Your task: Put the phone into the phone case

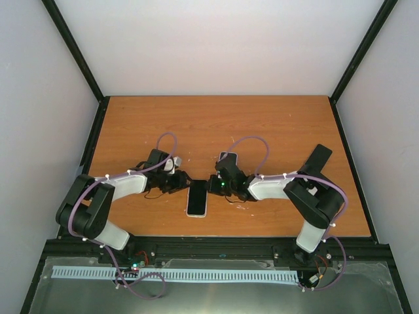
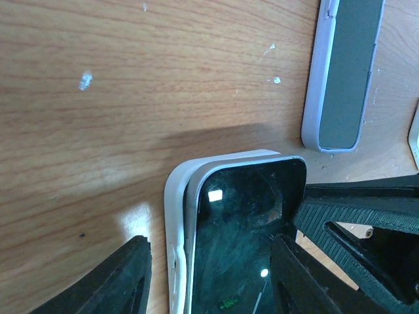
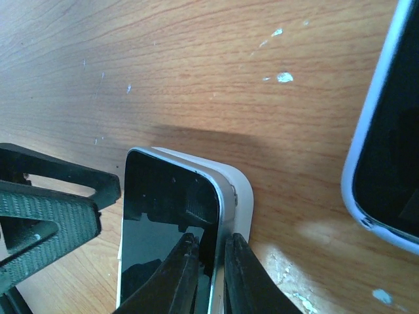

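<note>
The phone point(image 1: 196, 197), with a black screen, lies at the table's front middle, partly seated in a white phone case point(image 2: 174, 216). One long side stands proud of the case rim. My left gripper point(image 1: 178, 182) is open and straddles the phone's left long edge. Its left finger point(image 2: 124, 278) stays clear of the case. My right gripper point(image 1: 215, 185) is shut on the phone's raised edge point(image 3: 219, 196), one finger point(image 3: 180, 275) on the screen and the other on the outer side, by the case point(image 3: 243, 193).
A second flat device with a pale rim and dark face point(image 1: 227, 157) lies just behind the right gripper. It also shows in the left wrist view point(image 2: 344, 72) and the right wrist view point(image 3: 389, 131). The wooden table point(image 1: 216, 124) stretches behind, and black frame posts stand at the corners.
</note>
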{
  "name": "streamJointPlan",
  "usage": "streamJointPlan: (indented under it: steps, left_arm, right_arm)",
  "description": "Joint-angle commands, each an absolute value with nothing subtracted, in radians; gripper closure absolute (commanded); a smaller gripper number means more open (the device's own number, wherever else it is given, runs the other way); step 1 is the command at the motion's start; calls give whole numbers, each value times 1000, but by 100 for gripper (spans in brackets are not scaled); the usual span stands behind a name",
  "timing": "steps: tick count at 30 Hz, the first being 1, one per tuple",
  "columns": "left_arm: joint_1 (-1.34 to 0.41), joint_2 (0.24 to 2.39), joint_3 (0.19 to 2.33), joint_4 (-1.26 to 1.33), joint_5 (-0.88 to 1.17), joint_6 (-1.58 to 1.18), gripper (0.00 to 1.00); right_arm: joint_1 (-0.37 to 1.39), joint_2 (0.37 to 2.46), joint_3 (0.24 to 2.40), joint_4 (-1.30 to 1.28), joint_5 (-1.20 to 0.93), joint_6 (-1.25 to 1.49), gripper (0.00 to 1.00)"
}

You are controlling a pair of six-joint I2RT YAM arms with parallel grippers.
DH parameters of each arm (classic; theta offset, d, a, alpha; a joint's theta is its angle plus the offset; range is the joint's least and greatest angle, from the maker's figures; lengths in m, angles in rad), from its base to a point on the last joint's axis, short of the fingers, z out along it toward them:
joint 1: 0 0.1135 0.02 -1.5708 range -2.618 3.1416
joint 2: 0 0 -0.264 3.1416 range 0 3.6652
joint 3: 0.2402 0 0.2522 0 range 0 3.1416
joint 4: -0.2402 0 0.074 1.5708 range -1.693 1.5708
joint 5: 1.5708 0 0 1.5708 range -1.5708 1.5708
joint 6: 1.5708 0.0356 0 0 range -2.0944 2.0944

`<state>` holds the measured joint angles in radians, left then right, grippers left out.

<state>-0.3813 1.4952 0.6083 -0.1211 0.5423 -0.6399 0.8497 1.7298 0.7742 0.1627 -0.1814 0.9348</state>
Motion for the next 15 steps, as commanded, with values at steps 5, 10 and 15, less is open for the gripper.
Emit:
streamJointPlan:
  steps: [5, 10, 15]
  left_arm:
    - [-374, 1529, 618, -67, 587, -617, 53]
    - [-374, 1534, 620, -70, 594, -619, 61]
    - [-374, 1515, 620, -99, 570, -627, 63]
  right_arm:
    - [863, 1759, 815, 217, -228, 916, 88]
    - [873, 1771, 806, 199, -218, 923, 88]
    - [873, 1758, 776, 176, -175, 921, 89]
